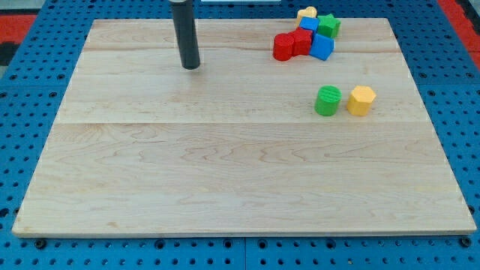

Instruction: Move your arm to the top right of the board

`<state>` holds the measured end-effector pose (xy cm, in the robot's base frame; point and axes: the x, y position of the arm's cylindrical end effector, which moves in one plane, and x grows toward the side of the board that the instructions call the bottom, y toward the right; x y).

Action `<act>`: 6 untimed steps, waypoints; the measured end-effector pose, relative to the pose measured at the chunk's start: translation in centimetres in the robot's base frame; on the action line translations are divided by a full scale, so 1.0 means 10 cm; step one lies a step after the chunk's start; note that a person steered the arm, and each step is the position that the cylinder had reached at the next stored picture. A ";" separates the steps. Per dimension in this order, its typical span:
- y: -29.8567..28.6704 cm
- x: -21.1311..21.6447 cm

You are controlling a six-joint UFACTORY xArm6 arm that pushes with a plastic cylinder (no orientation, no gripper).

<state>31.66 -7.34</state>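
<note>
While my tip (191, 66) sits top-centre | board (225, 187) top-right blk cluster well apart | no pincer fitted

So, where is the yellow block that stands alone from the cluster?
The yellow block sits on the view's right, just right of the green cylinder, below the cluster.

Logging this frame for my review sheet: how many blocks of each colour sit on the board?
Red: 2, a cylinder and a block
Blue: 2, one and a cube
Green: 2, a star and a cylinder
Yellow: 2, one and a hexagon
Total: 8
</note>
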 end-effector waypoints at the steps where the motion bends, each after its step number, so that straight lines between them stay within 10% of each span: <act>1: 0.13 0.07; 6: 3.31 -0.43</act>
